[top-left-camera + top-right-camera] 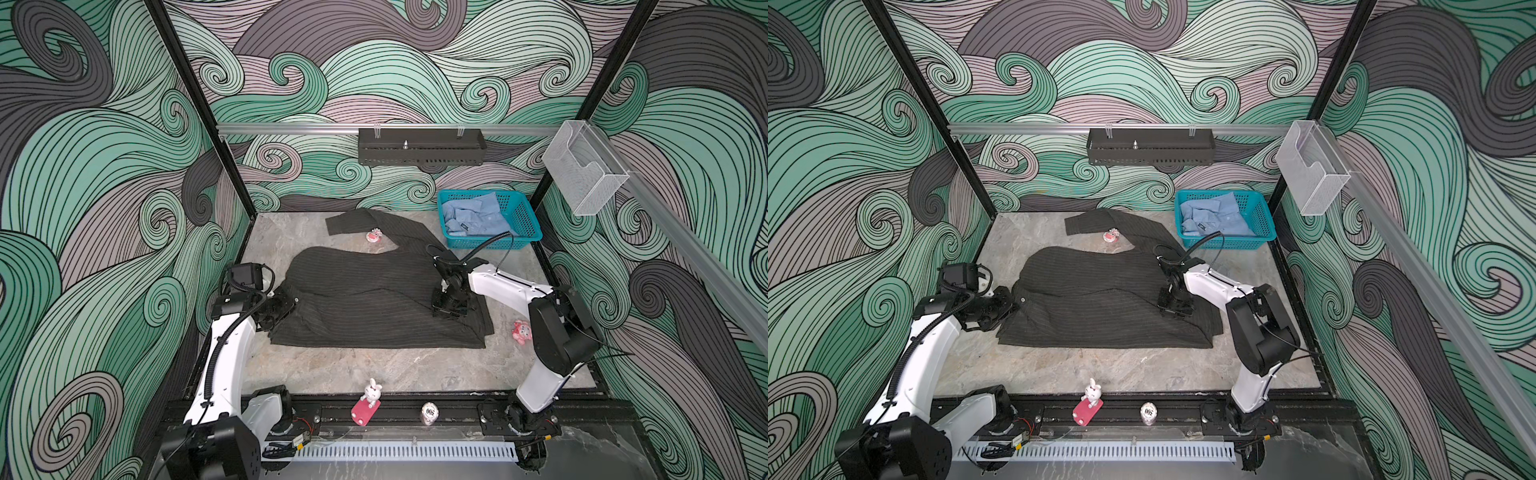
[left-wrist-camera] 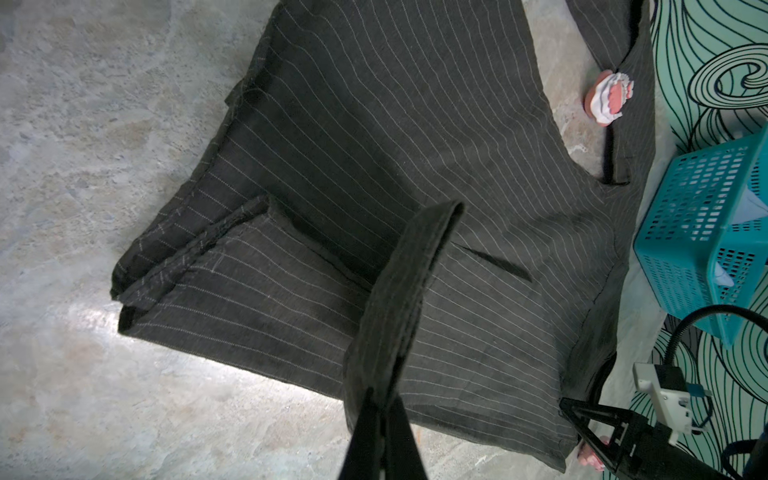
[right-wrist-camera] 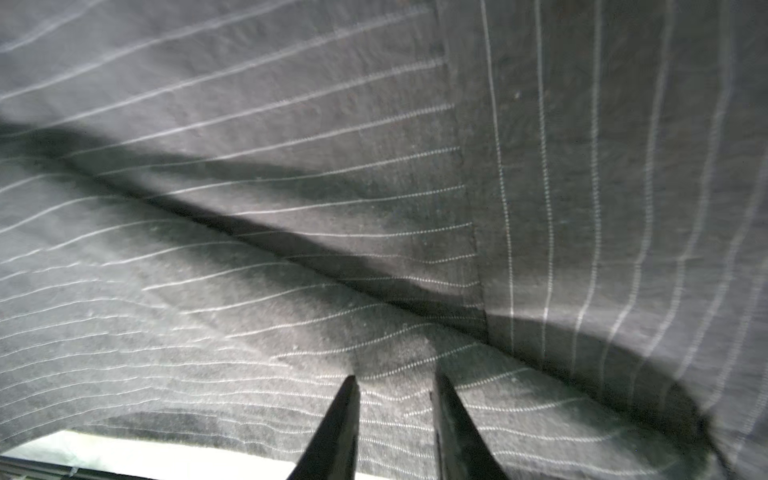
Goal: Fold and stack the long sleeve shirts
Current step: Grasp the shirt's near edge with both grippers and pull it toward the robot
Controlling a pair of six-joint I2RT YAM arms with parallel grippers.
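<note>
I take the teal basket [image 1: 525,224] as my mark. The dark pinstriped shirt [image 1: 374,299] lies spread on the table [image 1: 374,370], just in front of the basket and out to its left. Its long axis runs crosswise, from the basket's side toward the opposite side of the table. One sleeve [image 1: 376,222] trails from the shoulder nearest the basket and lies along the back of the table, beside the basket. The left gripper [image 2: 380,401] is at the shirt's end farthest from the basket. Its jaws are closed tight on a doubled strip of the shirt's cloth, which stands up off the body in the left wrist view. The right gripper [image 3: 395,376] is at the end nearest the basket, pointing down with its tips on the cloth. Its jaws are a little apart, and I see nothing gathered between them. The light blue shirt [image 1: 473,216] sits bundled inside the basket. From my left gripper the whole body lies toward the basket. So I judge the fold must carry the held strip that way, across the body, while the right gripper pins its end. The left arm is nearer that free edge, and the right arm is nearer the trailing sleeve and the basket.
</note>
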